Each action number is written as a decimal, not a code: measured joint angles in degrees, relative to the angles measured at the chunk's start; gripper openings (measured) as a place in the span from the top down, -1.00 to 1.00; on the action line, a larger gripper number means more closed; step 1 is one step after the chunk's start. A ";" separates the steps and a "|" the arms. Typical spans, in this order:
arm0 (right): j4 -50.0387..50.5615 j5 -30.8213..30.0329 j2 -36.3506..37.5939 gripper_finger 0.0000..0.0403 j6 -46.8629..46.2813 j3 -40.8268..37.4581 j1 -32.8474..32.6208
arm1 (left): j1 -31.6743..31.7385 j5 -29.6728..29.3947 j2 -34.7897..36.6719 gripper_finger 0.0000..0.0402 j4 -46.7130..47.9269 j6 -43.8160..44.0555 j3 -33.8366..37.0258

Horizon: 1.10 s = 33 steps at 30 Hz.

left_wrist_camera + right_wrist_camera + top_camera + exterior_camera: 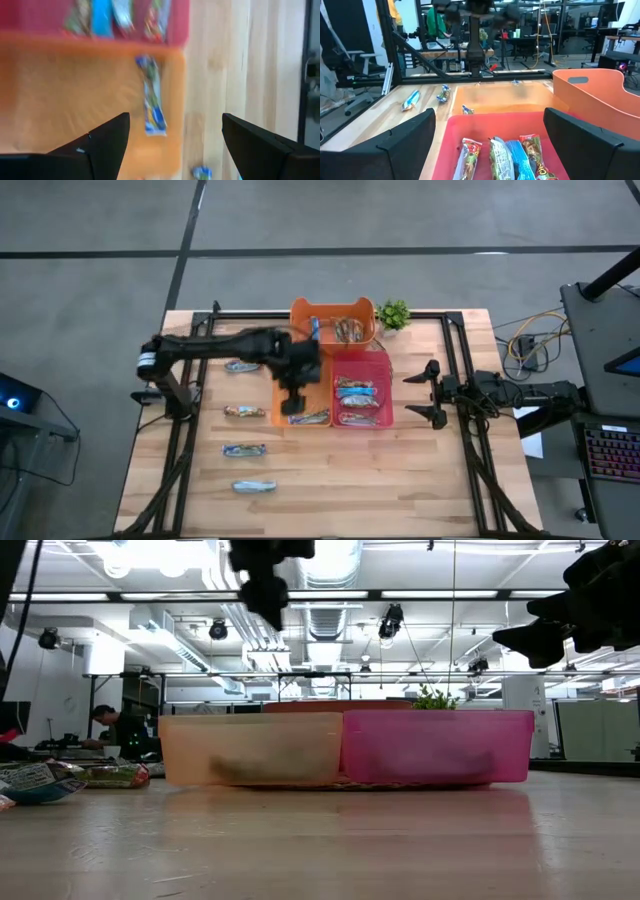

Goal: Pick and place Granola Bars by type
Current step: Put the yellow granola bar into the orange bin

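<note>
Granola bars lie in four places. One blue-silver bar rests flat on the floor of the pale orange bin. Several bars lie in the pink bin, and a few more lie in the deep orange bin. Several loose bars lie on the table to the left. My left gripper hovers open and empty above the pale orange bin. My right gripper waits open to the right of the pink bin.
A small green potted plant stands by the far edge beside the deep orange bin. Black frame rails run along the table's sides. Bare wood spreads along the near side. A person sits in the room beyond.
</note>
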<state>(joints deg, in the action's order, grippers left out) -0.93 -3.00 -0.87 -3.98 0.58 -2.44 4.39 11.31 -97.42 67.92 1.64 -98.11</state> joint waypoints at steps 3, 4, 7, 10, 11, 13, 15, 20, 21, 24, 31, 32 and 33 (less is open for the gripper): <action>0.07 0.00 -0.03 -0.78 0.06 0.00 0.00 | -3.29 -1.81 2.73 -0.47 -0.09 1.84 5.75; 0.07 0.02 0.00 -0.78 0.04 0.00 -0.02 | -4.38 -2.32 3.63 -0.47 -0.19 2.76 7.51; 0.06 0.01 0.00 -0.78 0.06 0.00 -0.02 | -7.83 -2.60 5.53 -0.47 -0.24 5.98 11.40; 0.06 0.01 -0.02 -0.78 -0.08 0.00 0.00 | -11.72 -3.51 6.47 -0.47 0.24 8.91 13.58; 0.07 0.01 -0.02 -0.78 -0.01 0.00 -0.02 | -13.09 -4.54 6.67 -0.47 0.34 9.75 14.04; 0.06 0.01 -0.01 -0.78 0.04 0.00 -0.01 | -15.79 -6.49 6.92 -0.47 0.66 10.87 14.36; 0.06 0.01 0.00 -0.78 -0.05 0.00 -0.02 | -18.51 -8.18 6.94 -0.47 0.83 12.32 14.41; 0.06 0.01 -0.02 -0.78 -0.04 0.00 -0.02 | -23.30 -8.94 6.94 -0.47 0.96 17.74 14.68; 0.06 0.01 -0.02 -0.78 0.08 0.00 -0.02 | -24.06 -8.94 6.94 -0.47 0.91 18.96 14.89; 0.06 0.01 -0.02 -0.78 -0.05 0.00 -0.01 | -26.12 -9.02 6.92 -0.47 0.35 22.58 15.94; 0.06 0.01 -0.02 -0.78 0.04 0.00 -0.01 | -31.10 -7.81 6.90 -0.47 -0.94 29.47 18.61; 0.06 0.01 -0.02 -0.78 -0.03 0.00 -0.01 | -31.68 -7.77 6.89 -0.47 -0.97 30.35 18.94; 0.06 0.01 -0.02 -0.78 -0.04 0.00 0.00 | -32.31 -7.77 6.88 -0.47 -1.16 31.24 19.29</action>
<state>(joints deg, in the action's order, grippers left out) -0.86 -2.98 -0.89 -4.02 0.58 -2.44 -27.92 3.54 -90.54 66.76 32.88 -78.82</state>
